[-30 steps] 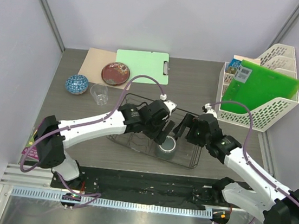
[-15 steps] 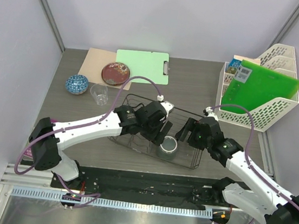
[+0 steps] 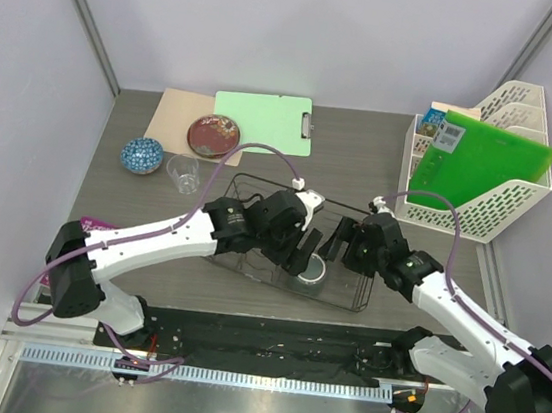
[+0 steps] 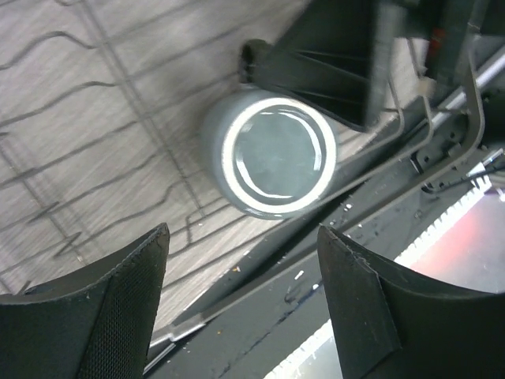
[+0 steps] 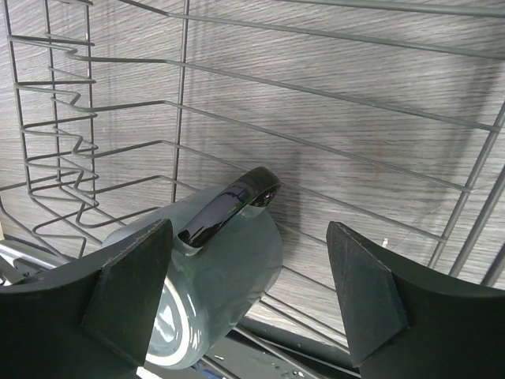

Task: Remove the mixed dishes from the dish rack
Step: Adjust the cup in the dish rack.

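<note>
Grey mug (image 3: 311,269) alone is left inside the dish rack (image 3: 345,288), below the left gripper (image 4: 241,237) and right gripper (image 5: 250,229), both spread and empty, while red plate (image 3: 213,135), blue bowl (image 3: 142,155) and glass cup (image 3: 183,173) stand outside it.

text: none legible | label (image 3: 449,138) on green folder (image 3: 493,165) — too small to read

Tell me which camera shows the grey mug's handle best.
The right wrist view: the dark glossy handle arches up from the grey mug, unobstructed. The left wrist view looks at the mug's base, with the handle barely showing. The top view shows only its base and part of its side, small and from above.
</note>
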